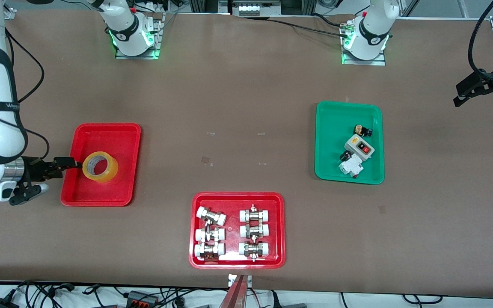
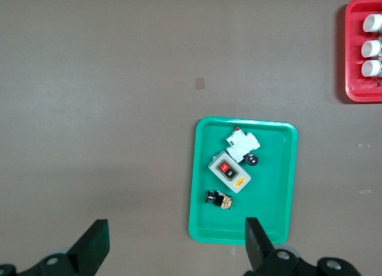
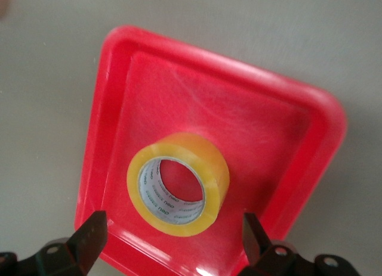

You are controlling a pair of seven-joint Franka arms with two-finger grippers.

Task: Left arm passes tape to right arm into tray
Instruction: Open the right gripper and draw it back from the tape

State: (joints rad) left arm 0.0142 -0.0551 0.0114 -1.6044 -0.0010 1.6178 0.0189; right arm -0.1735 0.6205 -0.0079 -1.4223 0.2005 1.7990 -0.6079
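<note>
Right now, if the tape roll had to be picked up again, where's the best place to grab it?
Probably the tape's ring wall, from above: it lies flat in the plain red tray with its core hole up, so one finger could go inside and one outside. The open right tool hangs beside it.

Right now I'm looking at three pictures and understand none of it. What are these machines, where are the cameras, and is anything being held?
These are two white robot arms, each ending in a two-finger claw. The wide picture looks down across the table toward them; the other two come from cameras on their wrists.

The right claw is open beside the tape, a yellowish roll lying in the plain red tray. Nothing is held.

The left claw is open too, waiting high over its end of the table, to the side of the green tray of small electrical parts. A second red tray, nearest the wide camera, holds pipe fittings.
</note>
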